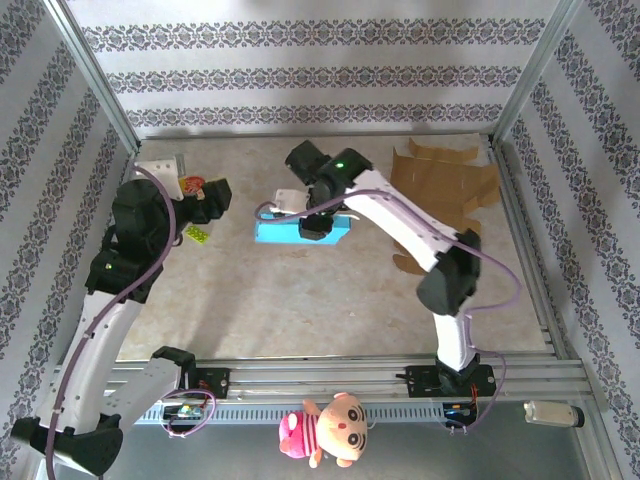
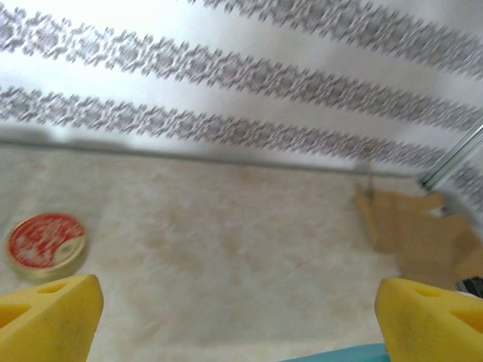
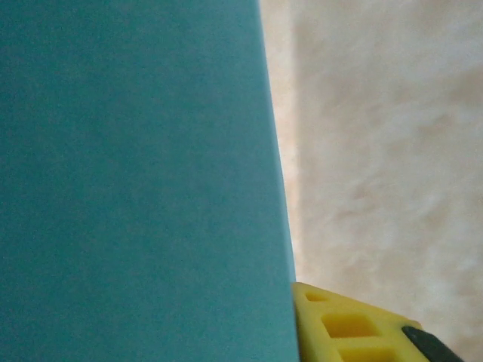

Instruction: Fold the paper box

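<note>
Right gripper [image 1: 316, 225] pinches the blue paper box [image 1: 272, 232] at frame centre, folding seemingly well along yet unfinished, left gripper [image 1: 213, 197] spread wide at upper left

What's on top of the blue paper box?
The right gripper sits over the middle of the blue paper box, one yellow finger against its face. The box top under the gripper and the table beneath it are covered.
</note>
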Tool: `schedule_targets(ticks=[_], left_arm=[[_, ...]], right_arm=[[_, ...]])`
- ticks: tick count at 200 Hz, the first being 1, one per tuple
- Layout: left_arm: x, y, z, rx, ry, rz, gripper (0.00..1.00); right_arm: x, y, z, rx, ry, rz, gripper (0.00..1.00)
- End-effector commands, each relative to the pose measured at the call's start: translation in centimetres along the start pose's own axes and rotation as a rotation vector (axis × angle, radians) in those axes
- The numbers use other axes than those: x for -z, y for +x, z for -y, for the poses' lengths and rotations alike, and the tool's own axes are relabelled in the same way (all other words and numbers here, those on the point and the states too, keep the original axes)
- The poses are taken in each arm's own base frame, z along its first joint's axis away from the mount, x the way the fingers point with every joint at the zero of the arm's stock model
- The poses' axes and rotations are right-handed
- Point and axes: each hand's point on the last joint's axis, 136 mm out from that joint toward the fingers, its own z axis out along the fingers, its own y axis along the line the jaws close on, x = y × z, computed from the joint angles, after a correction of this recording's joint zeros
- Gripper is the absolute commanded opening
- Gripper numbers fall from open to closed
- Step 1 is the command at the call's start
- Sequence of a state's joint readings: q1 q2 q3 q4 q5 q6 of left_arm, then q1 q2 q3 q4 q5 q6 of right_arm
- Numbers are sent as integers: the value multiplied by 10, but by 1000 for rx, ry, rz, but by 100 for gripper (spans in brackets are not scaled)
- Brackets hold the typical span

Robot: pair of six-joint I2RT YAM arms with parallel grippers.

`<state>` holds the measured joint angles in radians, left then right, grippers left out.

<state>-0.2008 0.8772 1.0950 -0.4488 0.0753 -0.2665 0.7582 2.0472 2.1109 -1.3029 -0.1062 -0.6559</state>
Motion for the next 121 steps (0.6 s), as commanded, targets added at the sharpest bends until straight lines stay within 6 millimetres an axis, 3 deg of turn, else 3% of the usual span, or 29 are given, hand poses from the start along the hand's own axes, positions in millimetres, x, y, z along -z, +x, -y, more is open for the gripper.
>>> schedule_targets(ticks=[1, 39, 71, 89, 121], left_arm=[[9, 29, -26, -97, -118, -83, 94], [14, 54, -41, -99, -174, -140, 95], [9, 58, -41, -95, -170, -132, 96], [5, 60, -42, -104, -168, -135, 96], [0, 64, -46, -116, -189, -145, 96]], right_arm=[[-9, 22, -15, -34, -92, -166, 35], [-59, 10, -3, -78, -140, -208, 38], [-80, 0, 3, -118, -157, -181, 42], [-81, -4, 4, -112, -140, -179, 54], [-60, -15, 7, -107, -112, -106, 67]])
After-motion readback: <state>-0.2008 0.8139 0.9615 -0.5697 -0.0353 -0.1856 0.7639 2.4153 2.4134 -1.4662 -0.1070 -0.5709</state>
